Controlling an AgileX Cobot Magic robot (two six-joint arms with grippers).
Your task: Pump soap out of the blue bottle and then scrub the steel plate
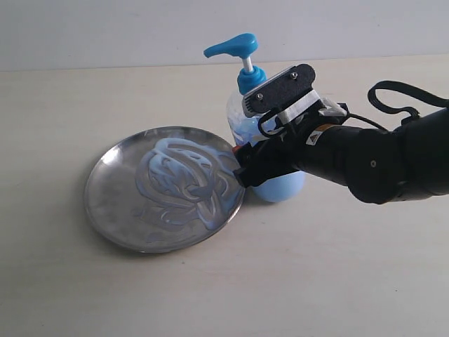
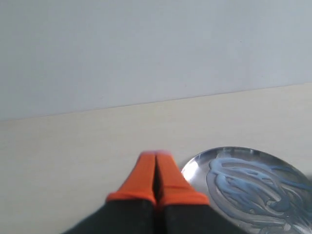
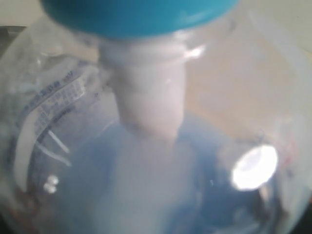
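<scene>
While the right gripper (image 1: 245, 168) crowds the body of the blue bottle (image 1: 284, 186), probably steadying it, its grip is unclear. Just left on the desk (image 1: 316, 281) lies the steel plate (image 1: 112, 189), swirled with soap (image 1: 186, 179). Beside it, the left gripper (image 2: 156, 170) hovers empty, tips pressed together.

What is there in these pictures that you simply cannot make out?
Right gripper: open or shut unknown; its own arm hides the jaws in the exterior view.
Blue bottle: label print blurred in the right wrist view.
Steel plate: cut off by the left wrist view's edge.
</scene>
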